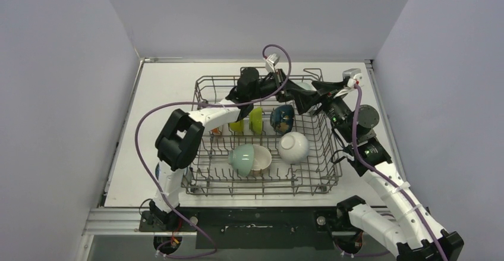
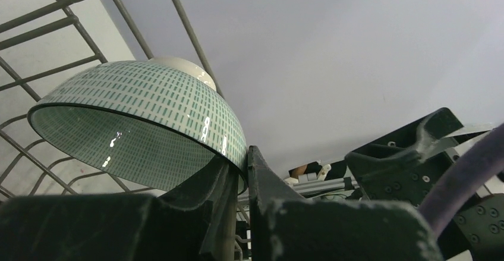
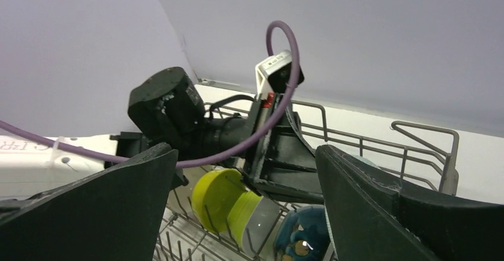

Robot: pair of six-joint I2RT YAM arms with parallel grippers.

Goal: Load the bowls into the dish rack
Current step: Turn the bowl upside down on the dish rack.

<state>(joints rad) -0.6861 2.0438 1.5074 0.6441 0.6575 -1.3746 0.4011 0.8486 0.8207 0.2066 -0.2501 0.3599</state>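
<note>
Above dish rack (image 1: 261,185), left end effector (image 2: 241,172) tight on patterned bowl (image 2: 148,100), right end effector (image 3: 245,151) agape.

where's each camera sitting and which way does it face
Top external: above, behind the bases, looking down on the dish rack; both arms show.
Left wrist: above the rack, facing sideways at the green-patterned bowl its left gripper pinches.
Right wrist: over the rack, facing the left arm; right gripper's spread fingers frame it.
Shared: top and right wrist both show the lime bowl.
</note>
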